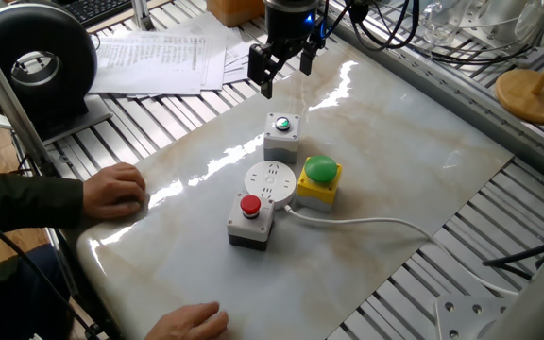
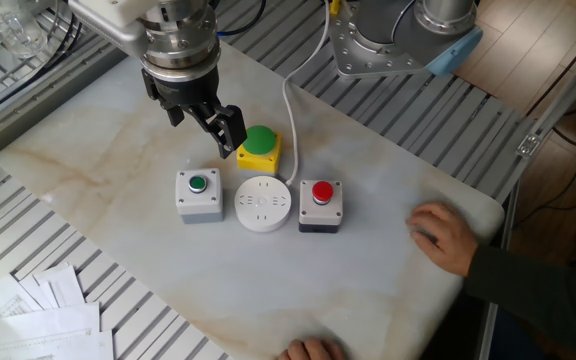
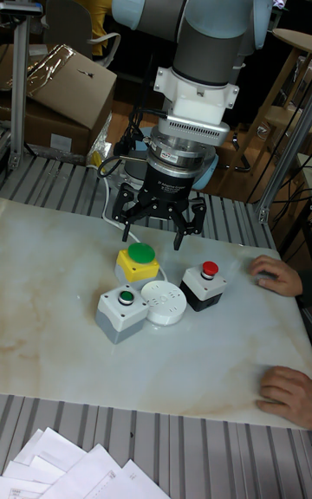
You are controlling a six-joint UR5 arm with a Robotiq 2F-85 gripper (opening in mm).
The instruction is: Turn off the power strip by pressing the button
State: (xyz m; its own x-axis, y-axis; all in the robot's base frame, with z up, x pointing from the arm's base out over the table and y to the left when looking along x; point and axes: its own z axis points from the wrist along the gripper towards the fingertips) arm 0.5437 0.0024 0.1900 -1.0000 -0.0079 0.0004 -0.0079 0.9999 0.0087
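The power strip [image 1: 270, 182] [image 2: 263, 204] [image 3: 165, 301] is a flat round white disc lying on the marble slab between three button boxes. Its white cord [image 1: 366, 223] trails off toward the slab's edge. I cannot make out its own button. My gripper [image 1: 286, 76] [image 2: 208, 125] [image 3: 153, 239] hangs above the slab, apart from the disc, on the side of the yellow box. In the tall fixed view a wide gap shows between the fingers [image 3: 179, 239]; they are open and hold nothing.
Around the disc stand a grey box with a green button [image 1: 281, 137] [image 2: 198, 194], a yellow box with a green dome [image 1: 319, 181] [image 2: 259, 148] and a dark box with a red button [image 1: 251, 220] [image 2: 320, 205]. A person's hands [image 1: 116, 192] [image 1: 187, 324] rest on the slab's edge. Papers [image 1: 159, 57] lie beyond it.
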